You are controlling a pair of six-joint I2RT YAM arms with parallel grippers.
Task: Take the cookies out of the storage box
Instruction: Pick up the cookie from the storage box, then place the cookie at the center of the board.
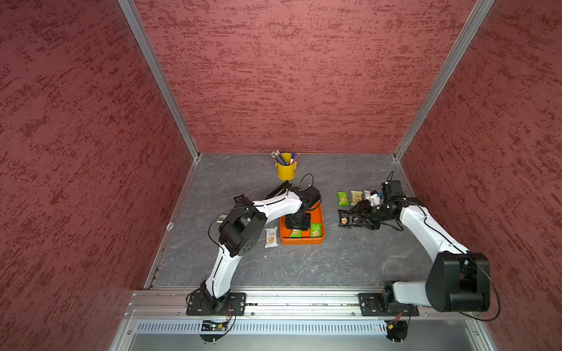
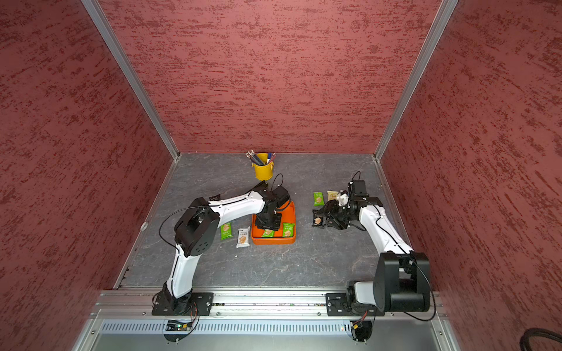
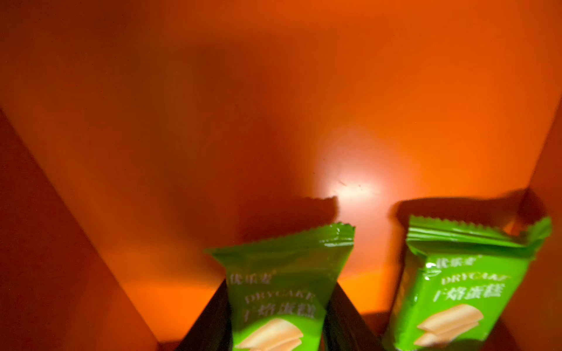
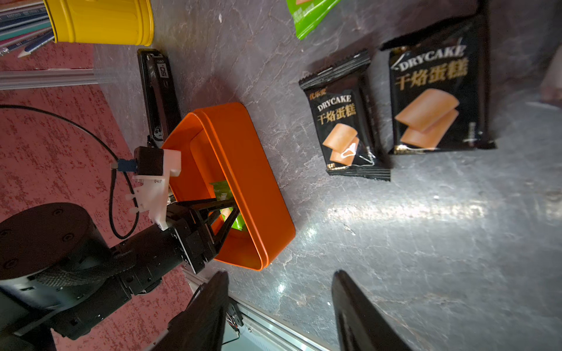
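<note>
**Nearly emptied: one in the grip, one to go**

Nearest on the counter [image 1: 304, 267], just left of the storage box [image 1: 302, 240], a white packet [image 1: 270, 237] lies flat. A top view shows a loose green packet [image 2: 226, 231] beside it, close under the left arm. Both are out.

Inside the box only two of the cookies [image 1: 315, 230] show. The left jaws are down in it, clenched on the held green packet [image 3: 279, 288]; in the left wrist view its wrapper pinches in between the two black fingers. Whether it has left the box floor I cannot tell. The second green packet [image 3: 456, 288] lies just beside it, close to a corner of the box, with nothing touching it. The rest of the floor in that view is bare orange, though from above the arm hides the box's far part.

To the right, well apart from the box, two black packets [image 4: 346, 127] lie side by side on the counter. The right jaws hover near them, released, with nothing between the fingers. Beyond them lie a far green packet [image 1: 342, 199] and a cream packet [image 1: 356, 197], with something pale behind them partly hidden by the right arm. Farthest back stands the yellow pen bucket [image 1: 286, 171], which has no part in the task.

By this count the job is mostly done. What is left is to lift the held packet clear of the wall, set it on the counter, and then fetch the last one.
</note>
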